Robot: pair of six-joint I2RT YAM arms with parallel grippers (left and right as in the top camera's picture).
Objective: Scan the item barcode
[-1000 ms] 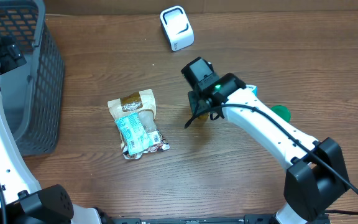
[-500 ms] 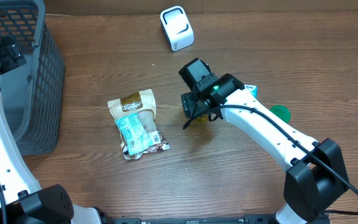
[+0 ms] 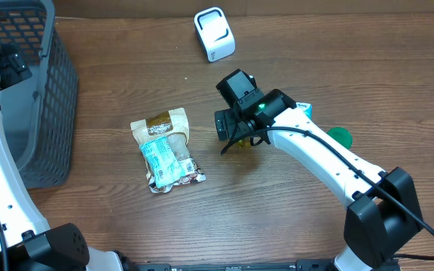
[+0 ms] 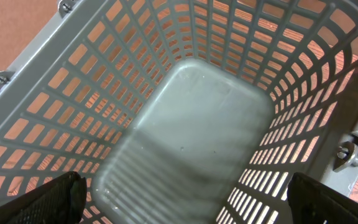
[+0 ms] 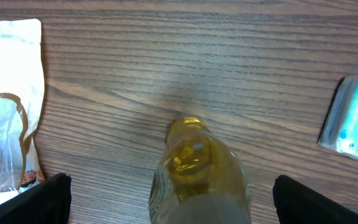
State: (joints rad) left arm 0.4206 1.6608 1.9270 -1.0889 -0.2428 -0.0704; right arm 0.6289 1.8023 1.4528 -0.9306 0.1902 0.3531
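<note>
Overhead shows a bit of the yellow bottle beneath the right gripper (image 5: 176, 199) mid-table; its wrist view reveals jaws spread wide, clear of the yellow bottle (image 5: 197, 168) between them; the left gripper (image 4: 191, 199), wide open and empty, hangs over the left-edge basket (image 4: 185, 124).

Tabletop (image 3: 111, 226): brown wood-grain surface, fills the overhead view. Light: even, shadows soft. Pale strip (image 3: 398, 4) beyond far edge.

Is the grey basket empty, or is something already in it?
Empty. The left wrist view looks straight down into the basket and shows only its bare floor and slotted walls, nothing lying inside.
</note>
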